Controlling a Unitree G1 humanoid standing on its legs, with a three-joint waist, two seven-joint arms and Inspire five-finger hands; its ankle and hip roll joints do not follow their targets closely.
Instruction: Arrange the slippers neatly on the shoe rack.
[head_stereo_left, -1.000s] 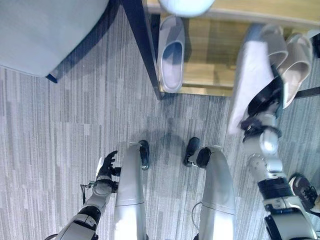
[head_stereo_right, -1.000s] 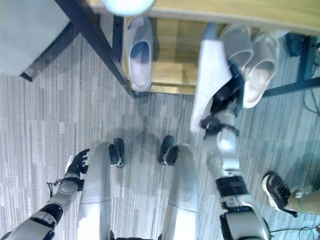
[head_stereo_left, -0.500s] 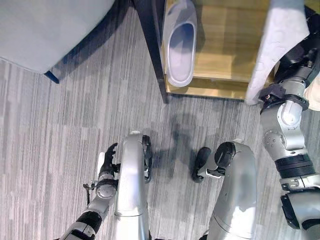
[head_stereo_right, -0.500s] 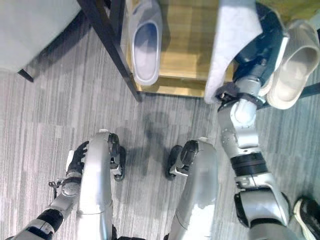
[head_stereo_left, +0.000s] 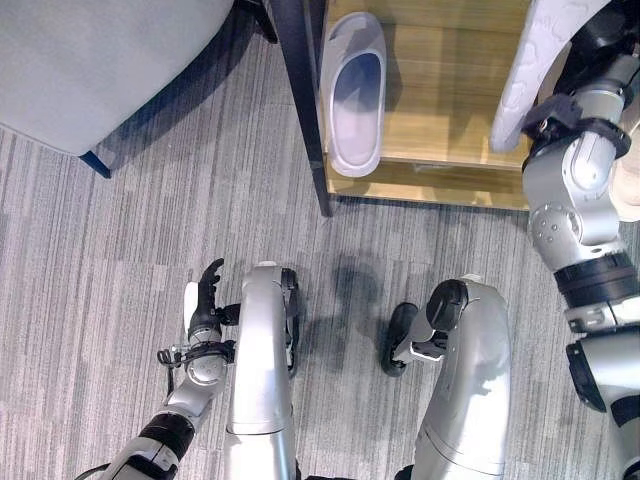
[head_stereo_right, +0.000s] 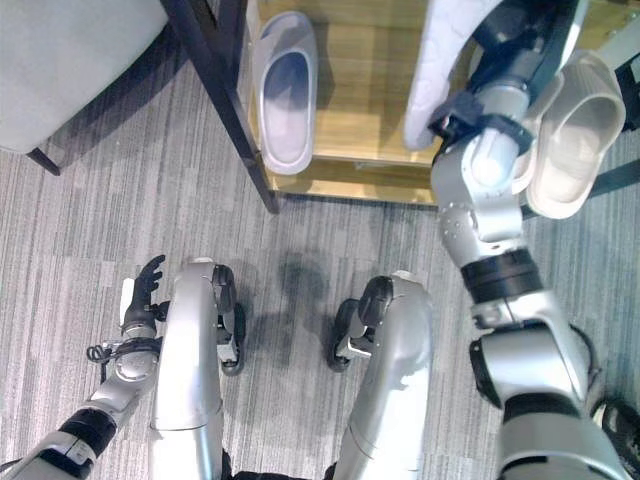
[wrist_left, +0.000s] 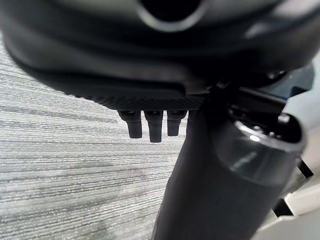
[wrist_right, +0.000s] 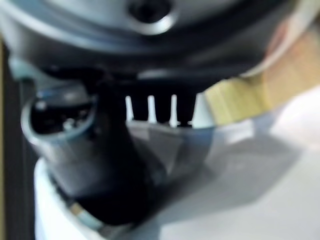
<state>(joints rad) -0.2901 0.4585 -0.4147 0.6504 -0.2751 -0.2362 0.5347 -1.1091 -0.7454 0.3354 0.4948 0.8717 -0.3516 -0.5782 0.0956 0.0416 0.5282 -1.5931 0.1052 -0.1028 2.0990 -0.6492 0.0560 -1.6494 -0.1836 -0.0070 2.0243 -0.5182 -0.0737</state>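
— So, where are the slippers?
— One slipper (head_stereo_left: 352, 92) lies on the shoe rack (head_stereo_left: 455, 90) at 12 o'clock; the right robot hand (head_stereo_right: 520, 50) clasps another (head_stereo_right: 447, 60) at 1 o'clock.
— Left robot hand (head_stereo_left: 205, 300)?
— Fingers relaxed, holding nothing, at 8 o'clock.

Pale slipper (head_stereo_left: 352, 95) flat on wooden shoe rack (head_stereo_left: 455, 90), second (head_stereo_right: 440, 65) sole-out, third (head_stereo_right: 572, 135) at right edge.

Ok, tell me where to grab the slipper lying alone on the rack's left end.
Grip the slipper at the near rim of its foot opening, coming from above at the rack's open front. It lies sole down, opening up, its near end over the shelf edge, so that rim probably gives fingers a hold.
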